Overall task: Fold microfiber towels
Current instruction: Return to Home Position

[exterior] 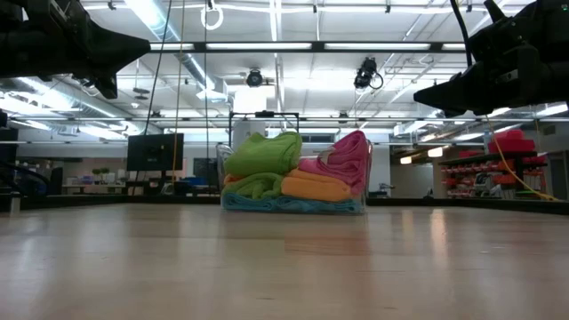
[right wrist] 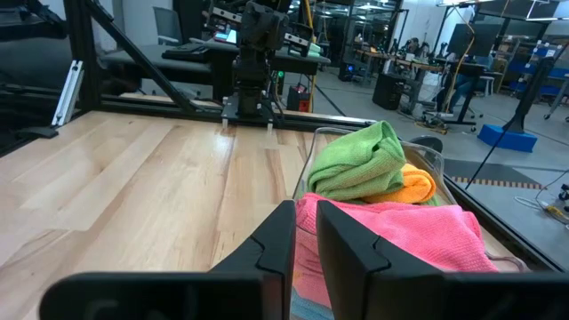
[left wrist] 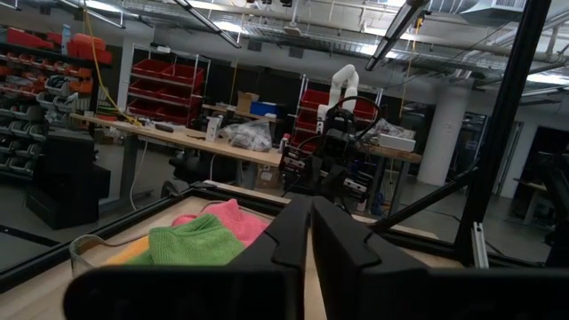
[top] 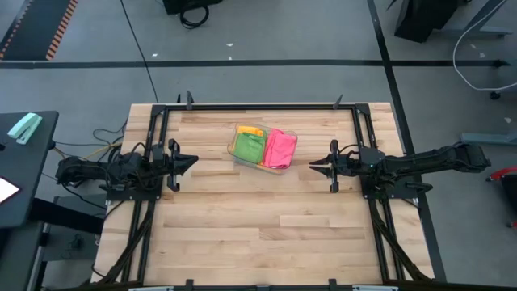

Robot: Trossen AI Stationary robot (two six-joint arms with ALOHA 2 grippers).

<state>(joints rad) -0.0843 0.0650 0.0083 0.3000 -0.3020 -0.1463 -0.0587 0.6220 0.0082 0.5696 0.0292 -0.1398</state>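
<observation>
Clear tray (top: 294,137) — green towel (top: 248,147), pink towel (top: 279,150), orange towel (exterior: 316,188) inside

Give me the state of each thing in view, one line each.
green towel, folded, on top in the bin
pink towel, folded, in the bin beside the green
orange towel, folded, under the pink
blue towel, folded, at the bottom
clear bin, upright, holding all four
left gripper, shut, empty
right gripper, shut, empty

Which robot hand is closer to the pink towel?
The right gripper. It hovers close beside the pink towel in the tray; the left gripper is farther off, on the green towel's side.
</observation>
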